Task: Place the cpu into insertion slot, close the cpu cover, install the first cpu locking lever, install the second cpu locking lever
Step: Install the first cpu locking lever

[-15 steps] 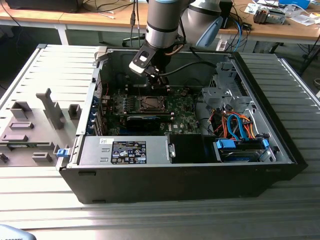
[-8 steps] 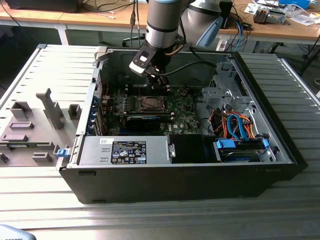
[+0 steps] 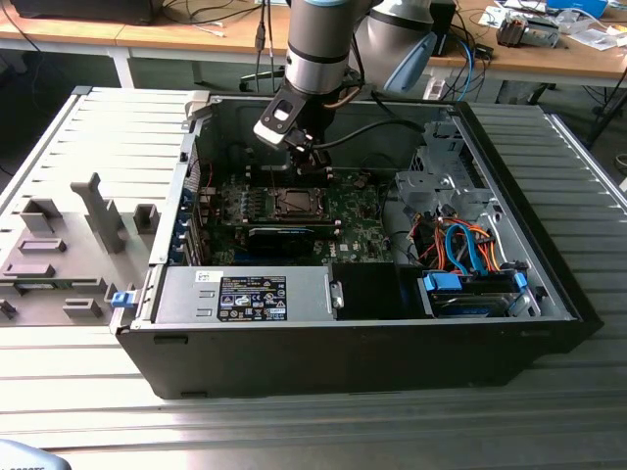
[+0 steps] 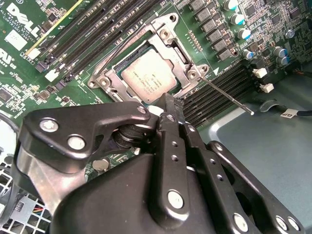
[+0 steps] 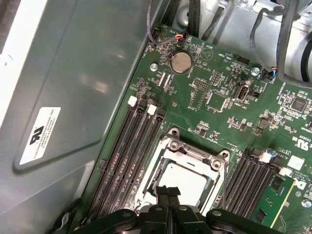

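The chip (image 4: 148,75), a flat silver-grey square, lies seated in the socket (image 5: 156,170) near the middle of the green board (image 5: 219,83). The cover frame (image 4: 165,31) looks folded down flat around it, with the chip's top showing through the frame's square window.

From one corner of the socket, a thin metal lever (image 4: 226,95) runs straight out across a bank of black memory slots (image 4: 214,87). Its long axis points away from the chip, and it appears to be free rather than latched, though that is a judgement.

The claw (image 4: 168,100) has its two dark fingers pressed together with nothing between them. In both wrist views the tips hang just over the near edge of the socket, and the chip lies directly ahead of them. The lever's root is just to one side of the tips. Whether the tips touch the frame cannot be told.

In the exterior view, the arm (image 3: 318,44) comes down from above into the open computer case (image 3: 343,352). Its wrist is tilted, and the claw points down at the board, close above the socket.
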Available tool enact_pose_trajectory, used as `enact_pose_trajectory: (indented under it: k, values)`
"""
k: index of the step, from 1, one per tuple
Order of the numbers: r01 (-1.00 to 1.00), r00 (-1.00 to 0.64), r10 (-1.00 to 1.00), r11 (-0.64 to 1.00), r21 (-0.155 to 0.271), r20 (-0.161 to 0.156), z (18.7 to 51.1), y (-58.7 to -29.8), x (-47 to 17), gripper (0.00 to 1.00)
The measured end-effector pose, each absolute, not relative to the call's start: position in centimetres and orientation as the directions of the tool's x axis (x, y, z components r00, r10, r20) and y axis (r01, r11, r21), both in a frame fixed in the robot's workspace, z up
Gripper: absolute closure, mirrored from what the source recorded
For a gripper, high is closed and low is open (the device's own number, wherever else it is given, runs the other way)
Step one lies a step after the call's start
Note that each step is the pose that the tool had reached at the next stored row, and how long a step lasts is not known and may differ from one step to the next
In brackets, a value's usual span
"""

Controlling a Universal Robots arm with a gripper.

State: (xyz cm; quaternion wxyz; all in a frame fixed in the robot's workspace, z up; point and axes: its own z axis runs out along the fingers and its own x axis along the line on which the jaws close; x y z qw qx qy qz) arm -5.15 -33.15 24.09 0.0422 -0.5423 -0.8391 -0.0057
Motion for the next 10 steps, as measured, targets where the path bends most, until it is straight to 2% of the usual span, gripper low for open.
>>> enact_pose_trajectory:
  k: [10]
  values:
    - [0.906,-0.418,0.905,0.422,-0.036,0.077,24.09,-33.15,-5.15,0.89]
